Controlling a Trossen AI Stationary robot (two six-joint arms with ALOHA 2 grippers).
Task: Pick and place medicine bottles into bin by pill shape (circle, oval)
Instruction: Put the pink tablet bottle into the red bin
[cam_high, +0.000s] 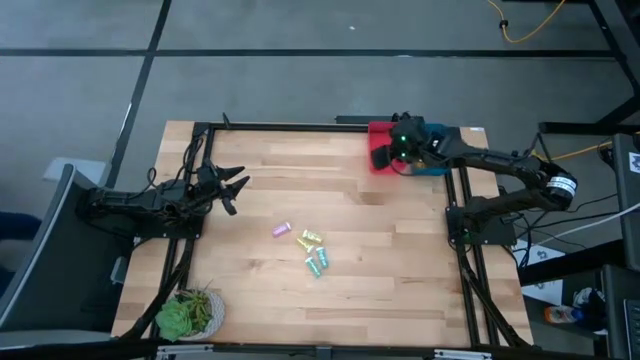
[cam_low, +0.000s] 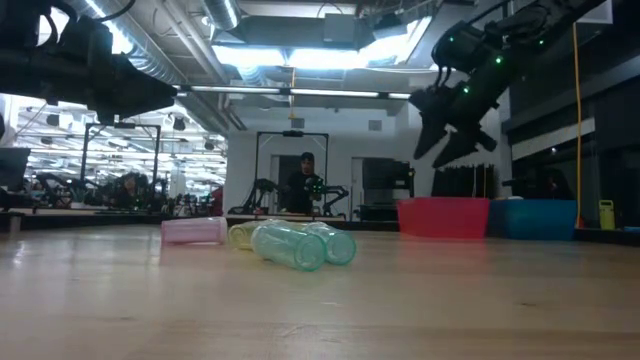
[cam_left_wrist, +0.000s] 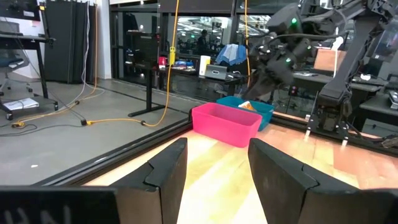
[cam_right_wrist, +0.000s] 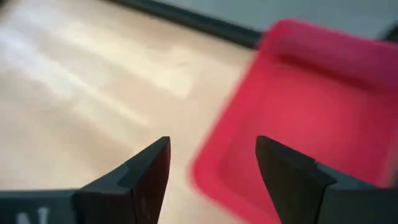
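Hovering above the red bin (cam_high: 380, 150) at the worktop's (cam_high: 300, 180) one-o'clock corner, the right gripper (cam_high: 392, 160) hangs with its fingers (cam_right_wrist: 146, 174) spread wide and nothing between them; its wrist view looks down on the bin's near rim and the bare wood beside it. A blue bin (cam_high: 440, 165) sits touching the red one on its three-o'clock side, and the left wrist view shows something orange lying inside it. The bottles (cam_high: 305, 245) lie in a loose cluster near the worktop's middle, toward seven o'clock, well apart from both bins: a purple one (cam_high: 282, 230) at the cluster's ten o'clock, yellow ones (cam_high: 308, 238) beside it, and green ones (cam_high: 316, 263) at six o'clock. All of them lie on their sides. The left gripper (cam_high: 238, 190) waits at the nine-o'clock edge, fingers (cam_left_wrist: 168, 171) partly open and empty, pointing across the wood toward the bins. A plant (cam_high: 185, 315) sits at the seven-o'clock corner.
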